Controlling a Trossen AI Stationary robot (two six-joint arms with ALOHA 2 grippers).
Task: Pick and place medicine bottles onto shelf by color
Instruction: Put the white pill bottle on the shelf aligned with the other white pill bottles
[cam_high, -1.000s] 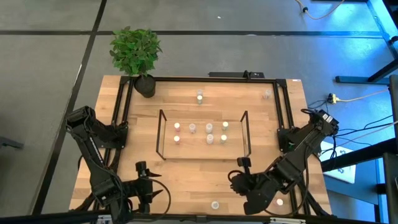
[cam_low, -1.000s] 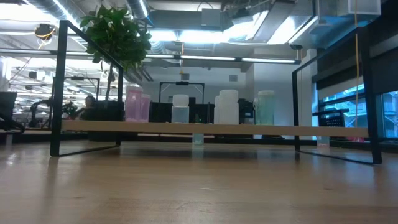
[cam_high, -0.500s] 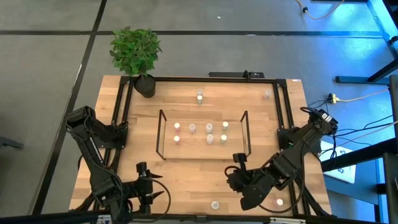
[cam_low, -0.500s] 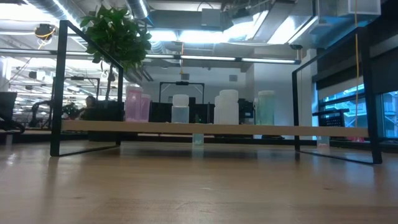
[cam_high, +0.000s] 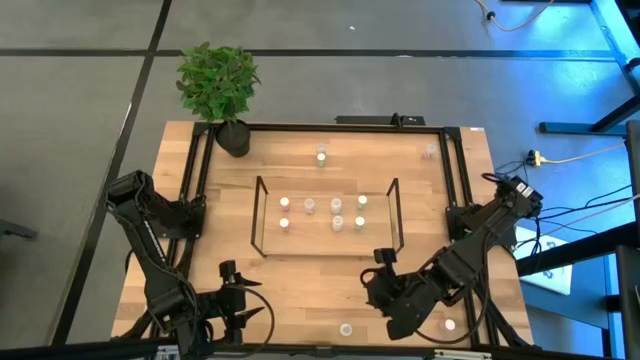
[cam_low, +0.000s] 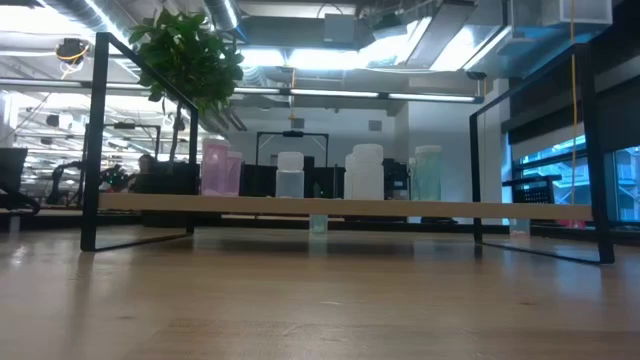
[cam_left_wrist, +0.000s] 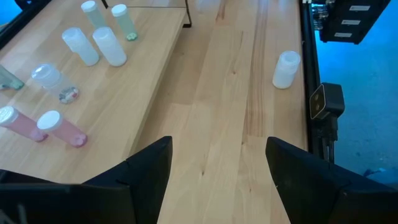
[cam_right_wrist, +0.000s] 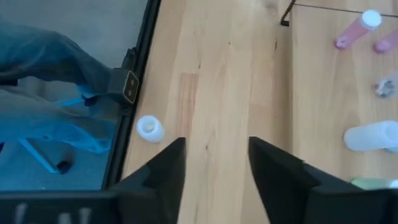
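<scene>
Pale wood grain runs along the desk (cam_high: 300, 290), and on it, at the near edge between the two arms, stands a small whitish-capped cylindrical medicine bottle (cam_high: 346, 329). It is upright, its long axis vertical. The right end effector (cam_high: 380, 268) sits just in front of the low black-rod shelf with the light wooden board (cam_high: 325, 240). Its dark fingers (cam_right_wrist: 168, 168) stand apart with nothing between them, and that bottle shows ahead of them and off to one side in the right wrist view. The right arm looks nearer to it than the left, so my judgement is that the coming move is a short swing toward the near edge and a descent from above.

The left end effector (cam_high: 228, 275) waits by the near left corner, fingers (cam_left_wrist: 149, 165) also spread and empty.

Seven bottles already stand on the shelf board: pink ones at the left end, clear in the middle, greenish toward the right. Two more stand on the desk behind the shelf.

No brand, label or writing can be read on any bottle.
</scene>
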